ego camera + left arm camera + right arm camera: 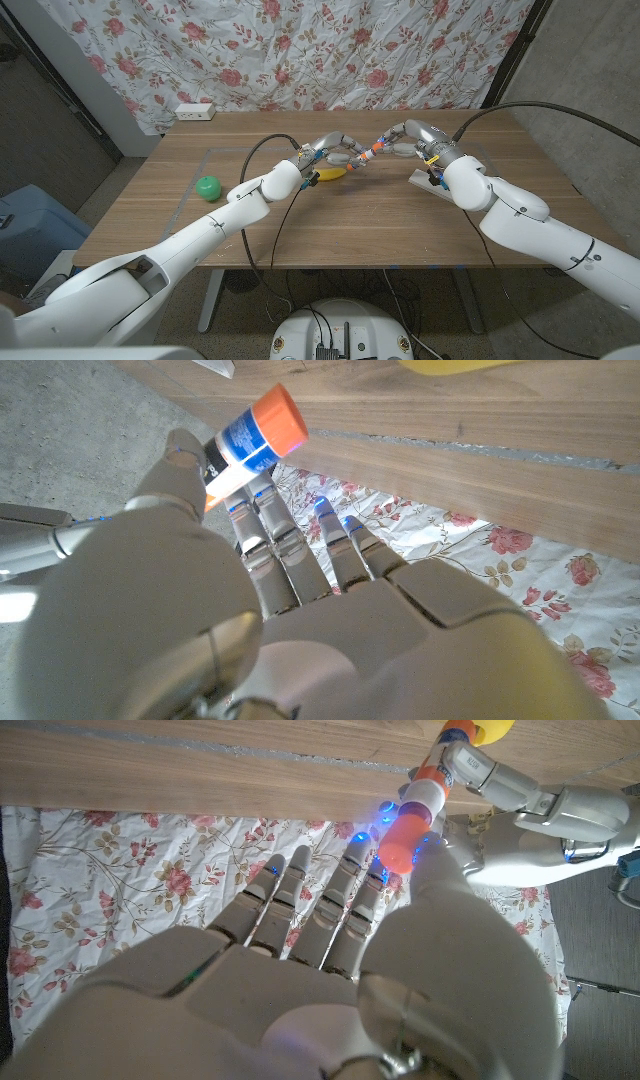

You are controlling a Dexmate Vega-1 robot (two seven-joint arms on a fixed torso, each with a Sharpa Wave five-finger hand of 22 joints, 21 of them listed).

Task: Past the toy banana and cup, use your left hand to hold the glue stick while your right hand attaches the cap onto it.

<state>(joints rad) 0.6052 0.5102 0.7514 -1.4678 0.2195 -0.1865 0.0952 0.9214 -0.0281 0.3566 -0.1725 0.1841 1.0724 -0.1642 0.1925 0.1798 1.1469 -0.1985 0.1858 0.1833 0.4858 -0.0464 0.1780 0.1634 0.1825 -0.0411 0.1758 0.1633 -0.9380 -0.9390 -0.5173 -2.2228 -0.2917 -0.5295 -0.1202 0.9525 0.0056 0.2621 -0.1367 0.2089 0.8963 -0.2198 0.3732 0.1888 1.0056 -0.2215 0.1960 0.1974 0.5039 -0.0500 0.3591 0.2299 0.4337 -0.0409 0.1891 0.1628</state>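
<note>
The glue stick hangs in the air above the table's far middle, between my two hands. My left hand pinches its blue-labelled body between thumb and fingers, the orange base pointing away. My right hand holds the orange cap at its fingertips, pressed against the stick's white end; how far the cap is seated cannot be told. The yellow toy banana lies on the table just under the left hand. The green cup stands to the left, near the left forearm.
The wooden table carries a faint taped rectangle. A white flat object lies under my right wrist. A white power strip sits at the table's far left edge before the floral curtain. A blue bin stands on the floor at left.
</note>
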